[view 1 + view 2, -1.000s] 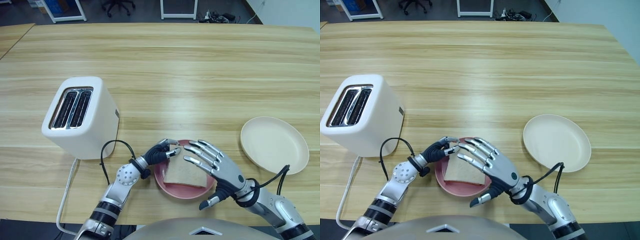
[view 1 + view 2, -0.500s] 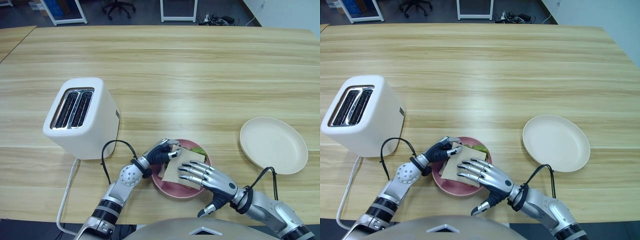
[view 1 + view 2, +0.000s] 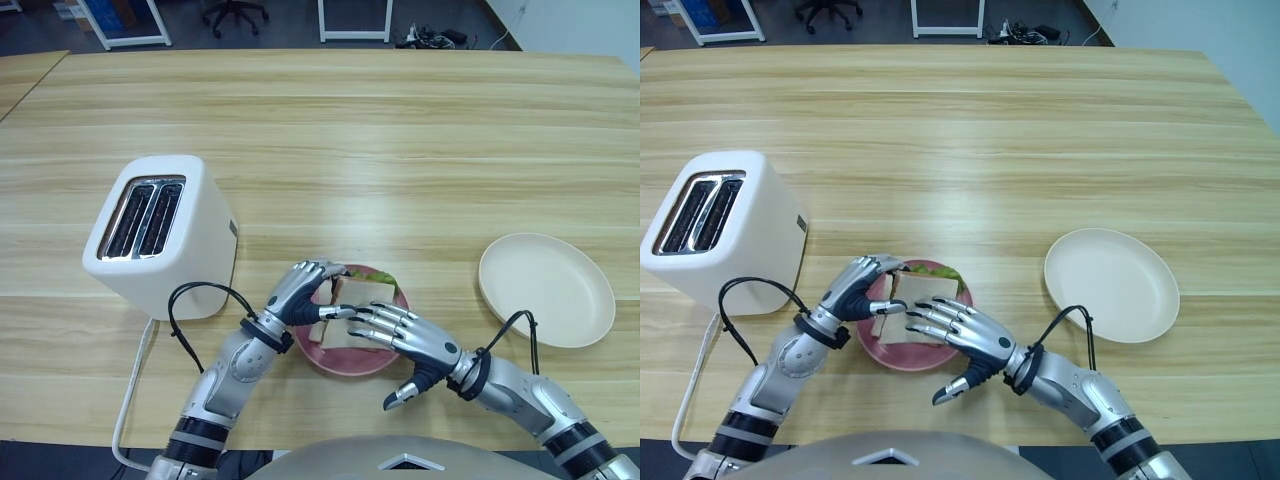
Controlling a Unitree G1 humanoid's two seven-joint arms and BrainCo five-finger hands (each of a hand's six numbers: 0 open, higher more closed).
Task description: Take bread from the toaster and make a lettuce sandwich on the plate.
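A pink plate [image 3: 340, 362] lies near the table's front edge, holding a slice of bread [image 3: 362, 291] with green lettuce [image 3: 386, 279] peeking out at its far edge. My left hand [image 3: 300, 289] sits at the plate's left rim, its fingers opening above the slice's left edge. From the right, my right hand [image 3: 408, 336] lies over the near part of the bread with its fingers spread flat. The white toaster [image 3: 160, 236] stands to the left with both slots dark.
A cream plate [image 3: 546, 290] with nothing on it sits at the right. The toaster's white cord [image 3: 135, 375] runs to the front edge. Bare wooden table [image 3: 350, 150] stretches behind. Chairs and furniture legs stand beyond the far edge.
My right hand lowered and slid left onto the bread, uncovering the lettuce at the far edge. My left hand turned and lifted over the slice's left edge.
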